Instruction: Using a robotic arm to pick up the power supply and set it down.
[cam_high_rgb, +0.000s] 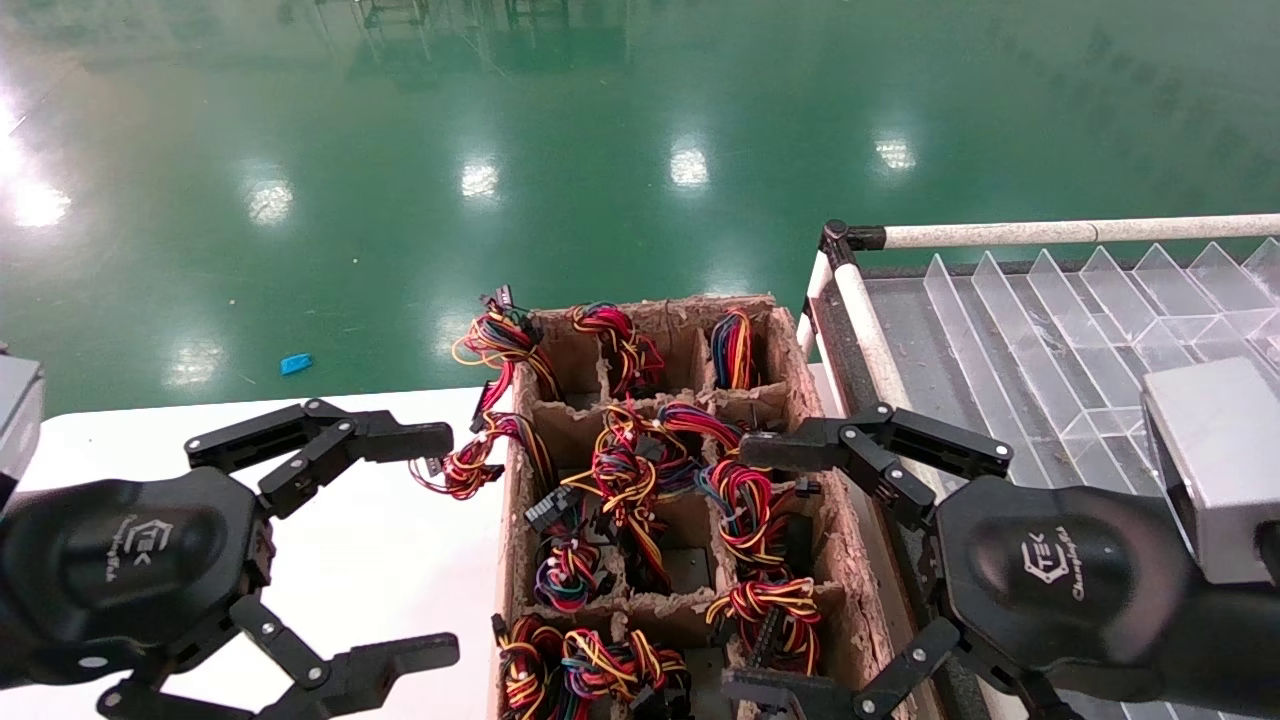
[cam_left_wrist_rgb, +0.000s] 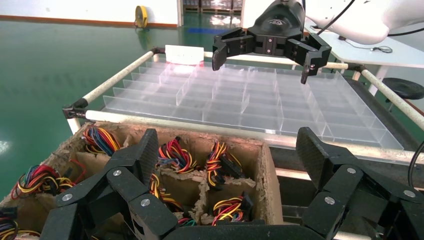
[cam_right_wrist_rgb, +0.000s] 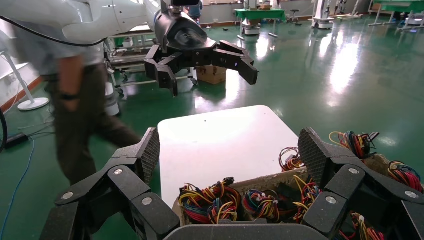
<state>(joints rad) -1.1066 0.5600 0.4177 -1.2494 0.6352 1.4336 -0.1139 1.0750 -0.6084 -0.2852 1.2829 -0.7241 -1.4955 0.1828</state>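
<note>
Left pincer (cam_high_rgb: 425, 540) hovered spread wide above the white worktop (cam_high_rgb: 400, 560); right pincer (cam_high_rgb: 770, 570) hovered likewise released over the cardboard crate (cam_high_rgb: 800, 390) of wire bundles (cam_high_rgb: 625, 470).

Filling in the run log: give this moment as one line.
left gripper: open, over white table | right gripper: open, over brown cardboard divider box of wired power supplies | nothing held

Left gripper (cam_left_wrist_rgb: 227, 165) fingers spread wide above white table beside cardboard box (cam_left_wrist_rgb: 260, 150) of wire bundles (cam_left_wrist_rgb: 175, 155); right gripper (cam_left_wrist_rgb: 265, 57) agape over the box.
</note>
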